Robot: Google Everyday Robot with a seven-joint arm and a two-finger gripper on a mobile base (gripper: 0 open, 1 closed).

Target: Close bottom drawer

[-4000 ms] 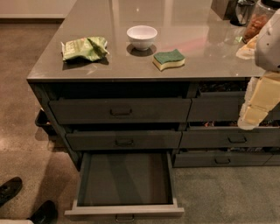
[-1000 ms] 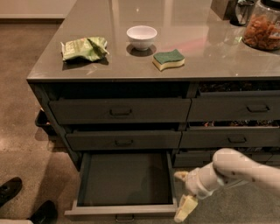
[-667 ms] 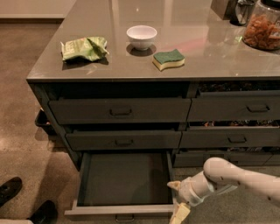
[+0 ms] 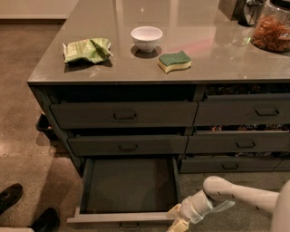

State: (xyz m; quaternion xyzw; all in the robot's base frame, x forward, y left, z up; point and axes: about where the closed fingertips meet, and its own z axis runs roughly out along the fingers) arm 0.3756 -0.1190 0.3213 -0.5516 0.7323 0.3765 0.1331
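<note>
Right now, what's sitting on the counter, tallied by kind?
bag: 1
bowl: 1
sponge: 1
jar: 1
dark appliance, cut off by the frame: at least 1
Total: at least 5
The end effector is off the counter, low at the front right corner of the open bottom drawer.

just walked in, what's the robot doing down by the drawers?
The robot's white arm reaches in from the lower right, with its claw low at the front right corner of the wide dark-grey bottom drawer. That drawer is pulled far out and not yet pushed in; whether the claw touches it I cannot tell. On the grey countertop sit a crumpled green bag, a white bowl and a green-and-yellow sponge.
</note>
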